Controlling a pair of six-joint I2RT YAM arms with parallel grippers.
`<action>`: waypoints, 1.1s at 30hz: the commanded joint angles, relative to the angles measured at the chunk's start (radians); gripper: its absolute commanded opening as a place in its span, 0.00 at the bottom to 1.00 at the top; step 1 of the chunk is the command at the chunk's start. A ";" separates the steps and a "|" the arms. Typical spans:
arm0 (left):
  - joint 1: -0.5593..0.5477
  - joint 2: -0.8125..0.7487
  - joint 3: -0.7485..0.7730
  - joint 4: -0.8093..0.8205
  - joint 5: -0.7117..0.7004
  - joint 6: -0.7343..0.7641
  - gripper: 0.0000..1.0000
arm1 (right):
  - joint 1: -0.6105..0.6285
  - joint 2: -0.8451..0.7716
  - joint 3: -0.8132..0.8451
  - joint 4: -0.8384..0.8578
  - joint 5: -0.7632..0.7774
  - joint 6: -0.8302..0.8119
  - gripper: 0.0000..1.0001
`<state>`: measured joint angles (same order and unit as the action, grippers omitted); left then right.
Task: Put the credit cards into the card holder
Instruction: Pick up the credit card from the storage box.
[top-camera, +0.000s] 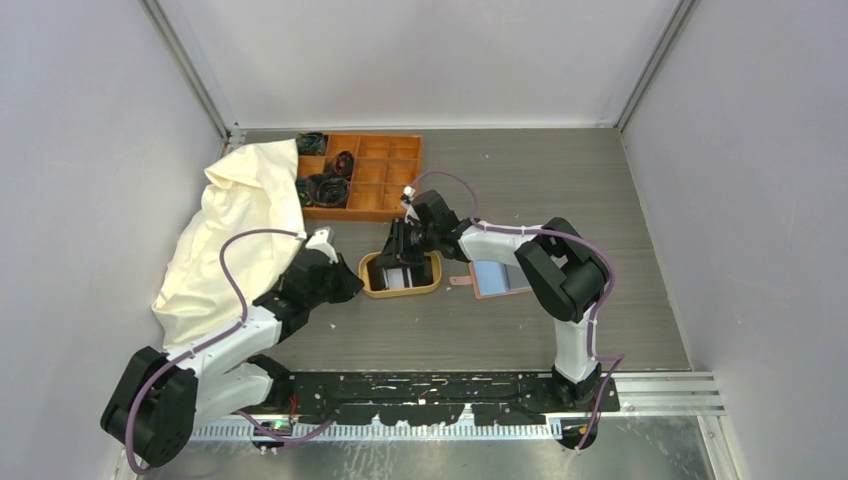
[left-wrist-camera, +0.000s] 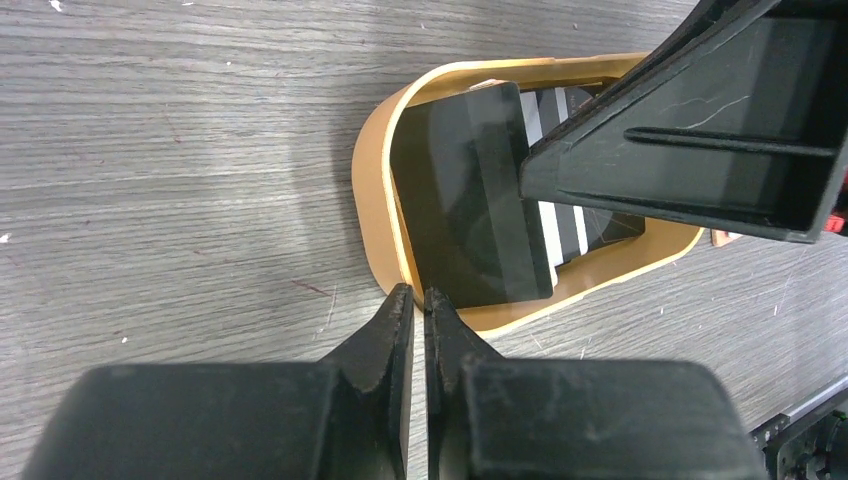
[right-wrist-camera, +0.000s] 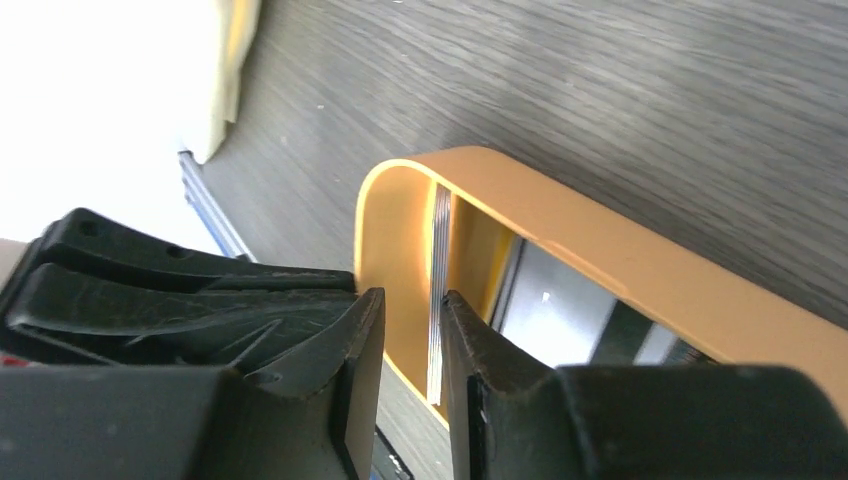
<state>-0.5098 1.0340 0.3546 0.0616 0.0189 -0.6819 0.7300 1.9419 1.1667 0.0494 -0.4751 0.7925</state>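
The credit cards (top-camera: 398, 276) lie in an oval wooden tray (top-camera: 432, 288). In the left wrist view a black card (left-wrist-camera: 470, 190) rests on top and a white-striped one (left-wrist-camera: 555, 225) lies under it. My right gripper (right-wrist-camera: 412, 297) reaches into the tray's left end, jaws open around a card's thin edge (right-wrist-camera: 437, 250). That edge lies against one finger, with a gap to the other. My left gripper (left-wrist-camera: 420, 300) is pinched on the tray's near-left rim (left-wrist-camera: 375, 200). The card holder (top-camera: 500, 278) lies open to the right of the tray, pale lining up.
An orange compartment box (top-camera: 385, 200) with dark coiled items stands behind the tray. A cream cloth bag (top-camera: 240, 230) lies at the left. Grey walls enclose the table on three sides. My right arm's elbow (top-camera: 560, 270) hangs over the card holder's right edge.
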 joint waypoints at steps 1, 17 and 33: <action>-0.009 -0.020 0.001 0.041 0.052 -0.022 0.05 | 0.024 -0.026 0.007 0.117 -0.089 0.046 0.32; -0.010 -0.002 0.007 0.053 0.072 -0.030 0.05 | 0.025 0.048 0.087 -0.087 -0.036 -0.082 0.41; -0.009 -0.020 0.011 0.046 0.082 -0.038 0.06 | -0.027 0.058 0.084 0.006 -0.193 -0.002 0.38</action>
<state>-0.5152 1.0317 0.3546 0.0624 0.0807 -0.7059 0.7280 2.0281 1.2194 -0.0116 -0.6022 0.7685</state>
